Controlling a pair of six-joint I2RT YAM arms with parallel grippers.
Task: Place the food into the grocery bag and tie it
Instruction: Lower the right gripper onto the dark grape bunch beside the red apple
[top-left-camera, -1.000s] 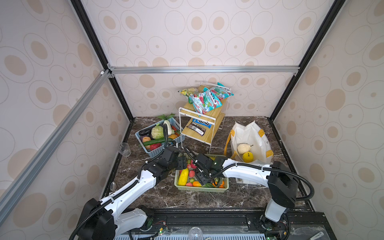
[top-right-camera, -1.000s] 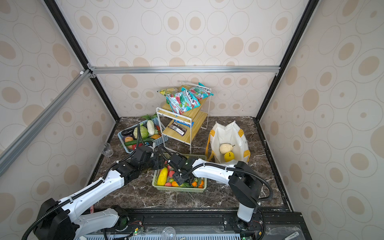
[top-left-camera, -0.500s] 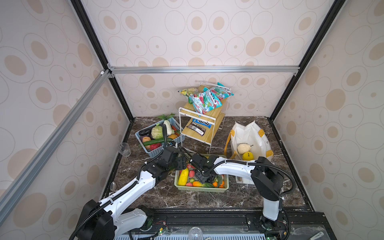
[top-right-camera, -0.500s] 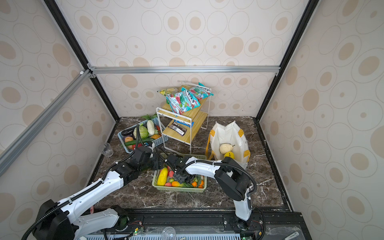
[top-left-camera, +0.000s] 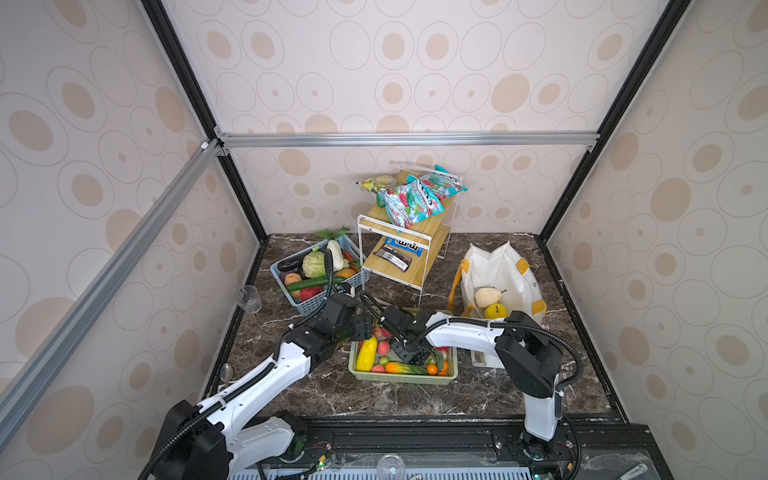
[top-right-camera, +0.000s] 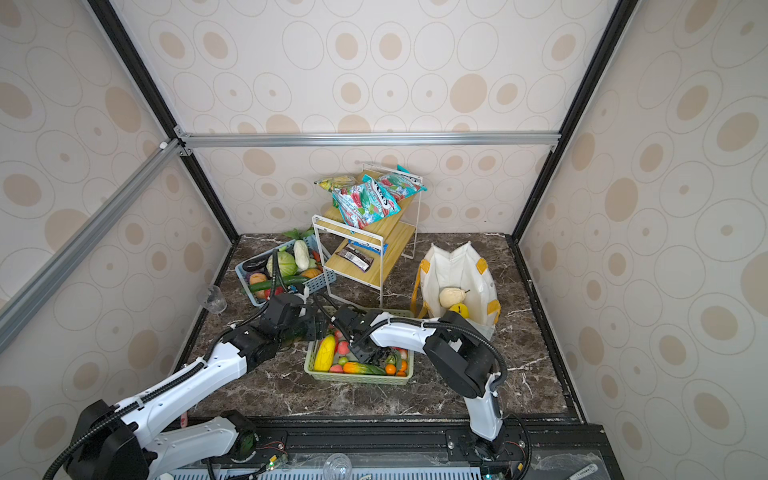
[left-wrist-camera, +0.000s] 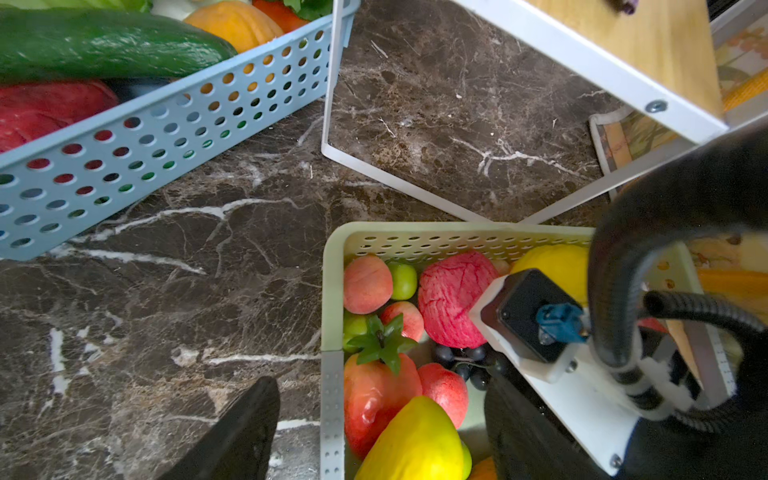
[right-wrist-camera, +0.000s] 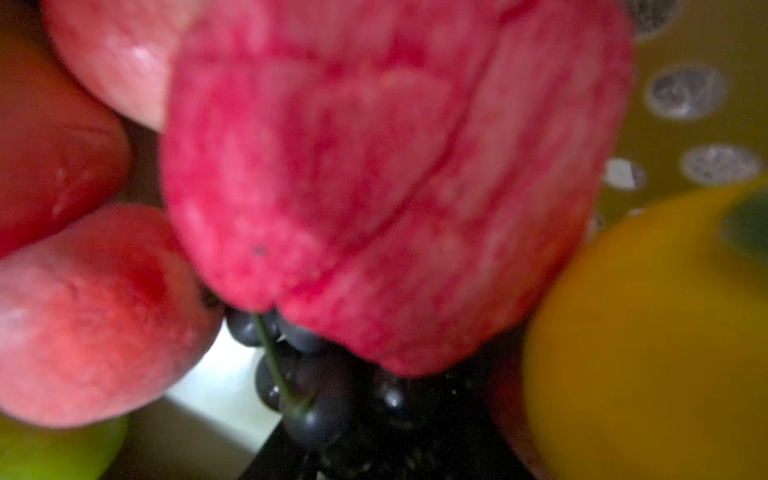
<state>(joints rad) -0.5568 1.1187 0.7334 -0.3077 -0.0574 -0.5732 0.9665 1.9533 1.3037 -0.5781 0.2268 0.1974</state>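
Observation:
The food lies in a green basket (top-left-camera: 403, 378), seen in both top views. My right gripper (top-left-camera: 409, 353) is down among it. In the right wrist view its dark fingers are closing beside a cluster of dark grapes (right-wrist-camera: 316, 399), under a pink-red ribbed vegetable (right-wrist-camera: 395, 166). My left gripper (left-wrist-camera: 382, 436) is open and straddles the basket's left wall (left-wrist-camera: 332, 395), above a yellow fruit (left-wrist-camera: 415, 444), holding nothing. The grocery bag (top-left-camera: 498, 274) stands open at the right. A pale bulb (top-left-camera: 486, 297) and a yellow fruit (top-left-camera: 495, 311) lie inside it.
A blue basket (top-left-camera: 309, 307) of vegetables stands at the back left. Beside it is a white wire shelf rack (top-left-camera: 399, 257) with snack bags (top-left-camera: 411, 199) on top. A clear cup (top-left-camera: 248, 298) stands by the left wall. The rack's foot (left-wrist-camera: 374, 166) lies close to both baskets.
My right gripper has sunk deeper into the green basket and its jaws are closing beside the grapes. The right elbow has swung left. The left arm has stayed put.

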